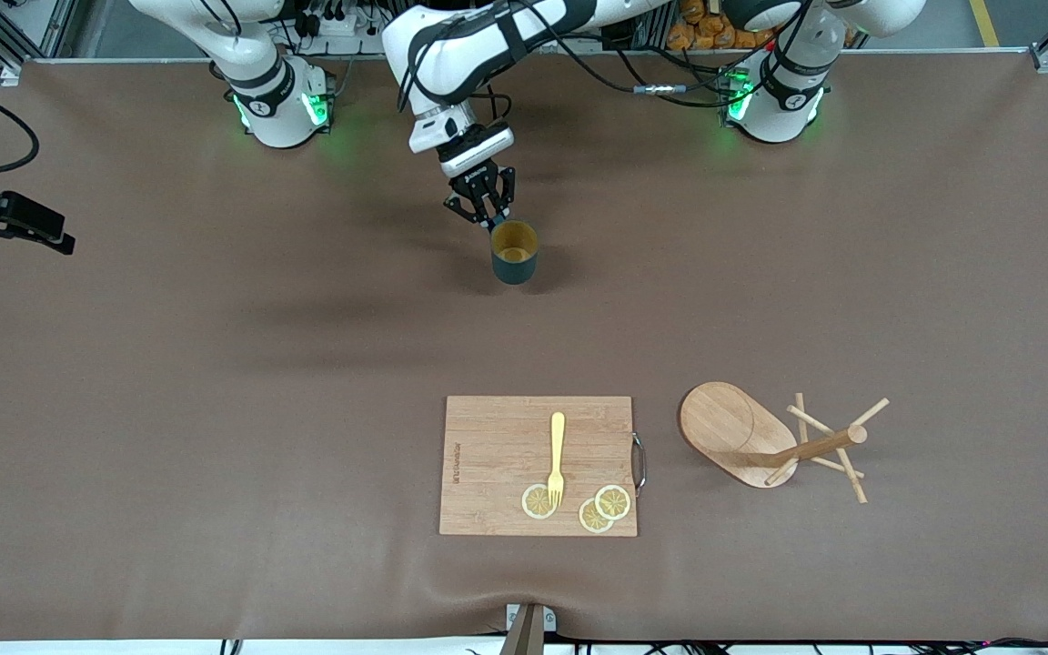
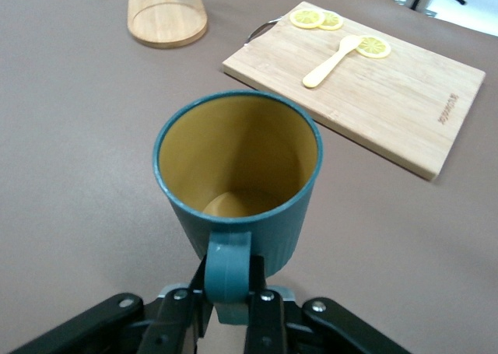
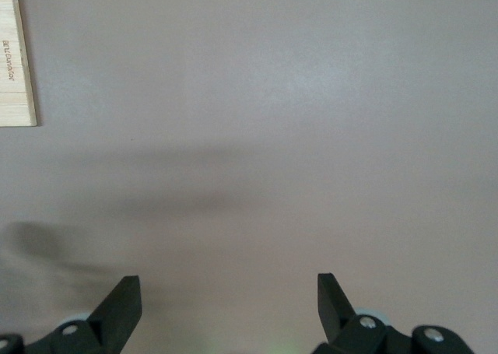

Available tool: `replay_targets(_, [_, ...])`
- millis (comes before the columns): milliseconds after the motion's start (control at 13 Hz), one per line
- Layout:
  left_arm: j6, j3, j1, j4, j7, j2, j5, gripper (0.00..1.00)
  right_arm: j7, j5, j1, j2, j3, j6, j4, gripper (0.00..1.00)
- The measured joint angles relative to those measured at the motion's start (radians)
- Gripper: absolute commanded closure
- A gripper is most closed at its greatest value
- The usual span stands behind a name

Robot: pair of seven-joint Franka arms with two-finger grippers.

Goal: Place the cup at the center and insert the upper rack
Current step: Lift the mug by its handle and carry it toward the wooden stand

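Note:
The cup (image 1: 514, 253), dark teal with a tan inside, stands upright near the table's middle, on the robots' side; I cannot tell if its bottom touches the mat. My left gripper (image 1: 485, 207) is shut on its loop handle (image 2: 229, 268), one finger (image 2: 263, 323) on each side. The upper rack (image 1: 731, 435), a light wooden mug tree, stands upright on its base toward the left arm's end, its post (image 1: 817, 447) and pegs rising above the mat; its oval base (image 2: 167, 15) shows in the left wrist view. My right gripper (image 3: 228, 280) hangs open over bare mat.
A wooden cutting board (image 1: 497, 455) lies nearer to the front camera than the cup, with a yellow fork (image 1: 558, 455) and lemon slices (image 1: 604, 508) on it. Its corner (image 3: 15, 58) shows in the right wrist view. My right gripper hangs at the right arm's table end.

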Motion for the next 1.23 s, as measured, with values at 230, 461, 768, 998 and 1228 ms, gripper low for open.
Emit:
replay_targets(230, [0.009,-0.008,0.049,0.07,0.0,-0.027,-0.104,1.0,0.0,0.0,0.001,0.0,0.002,0.001,0.0,0.0])
replay_targets(461, [0.054,-0.057,0.152,0.1,0.002,-0.076,-0.187,1.0,0.0,0.0,0.001,0.0,0.003,0.001,0.001,0.0])
replay_targets(768, [0.122,-0.231,0.408,0.104,0.005,-0.106,-0.265,1.0,0.0,0.0,0.002,0.0,0.005,0.0,0.001,0.0])
replay_targets(998, [0.159,-0.38,0.628,0.105,0.033,-0.107,-0.352,1.0,0.0,0.001,0.002,0.001,0.006,-0.003,0.001,0.0])
replay_targets(1228, [0.21,-0.494,0.836,0.105,0.083,-0.107,-0.489,1.0,0.0,0.001,0.004,0.002,0.008,-0.02,0.001,0.0])
